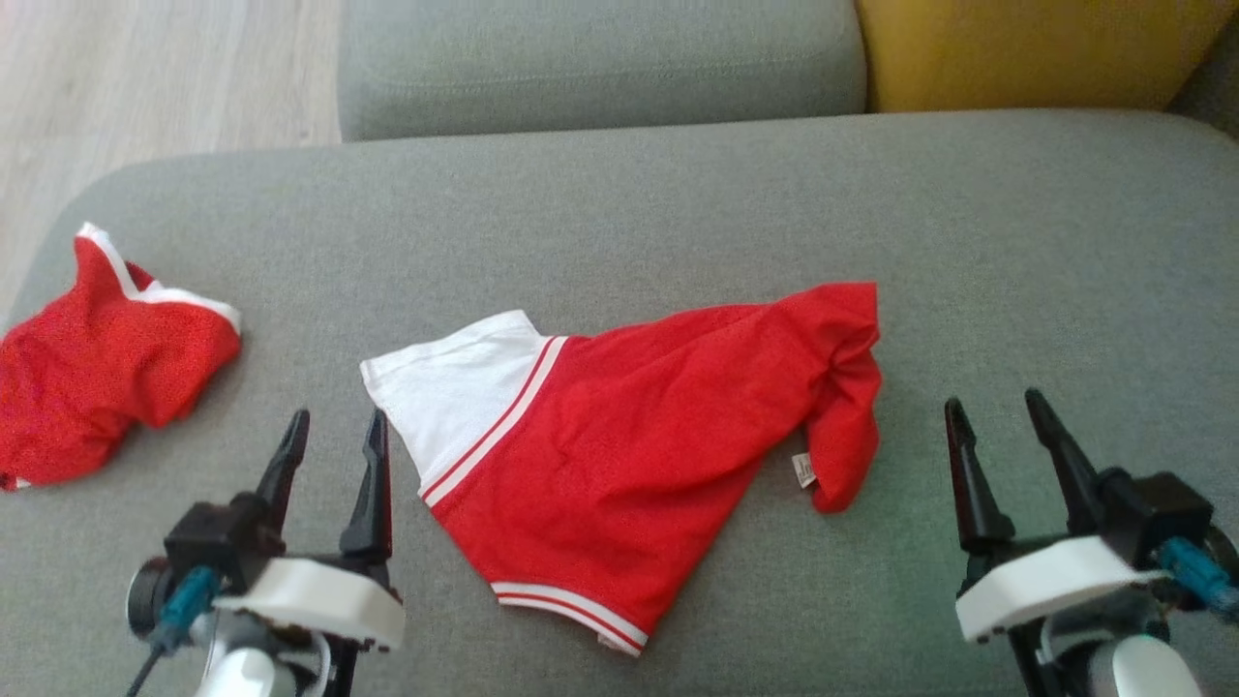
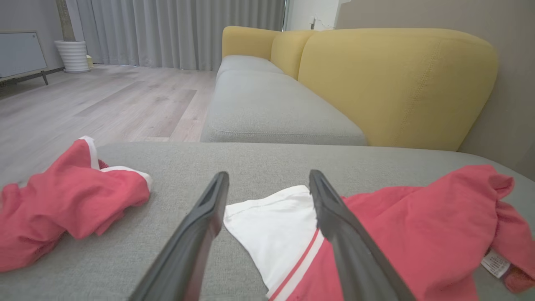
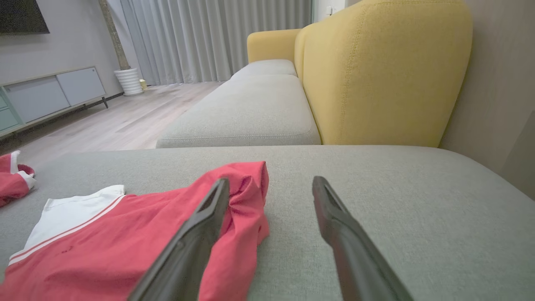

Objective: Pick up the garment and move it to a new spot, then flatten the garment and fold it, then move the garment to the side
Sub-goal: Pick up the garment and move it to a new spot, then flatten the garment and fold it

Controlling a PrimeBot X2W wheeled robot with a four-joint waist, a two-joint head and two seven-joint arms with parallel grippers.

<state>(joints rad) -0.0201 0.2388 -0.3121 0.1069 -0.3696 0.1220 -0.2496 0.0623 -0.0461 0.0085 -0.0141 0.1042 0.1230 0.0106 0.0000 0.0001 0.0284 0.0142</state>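
The red mesh garment with a white part and striped trim (image 1: 600, 455) lies partly spread in the middle of the grey fabric sofa seat (image 1: 678, 203), between the two grippers. The left gripper (image 1: 339, 418) is just beside its white part and the right gripper (image 1: 994, 399) is near its bunched red end; both have their fingers wide apart and hold nothing. A second crumpled red garment (image 1: 97, 378) lies well apart, at the left edge of the seat.

The right tool (image 3: 271, 182) hangs over the grey sofa cushion (image 3: 397, 200), its two dark fingers spread wide and gripping nothing. The finger on the view's left overlaps the crumpled red end of the red-and-white garment (image 3: 104, 246). A second red garment (image 3: 14, 179) lies at the left edge.
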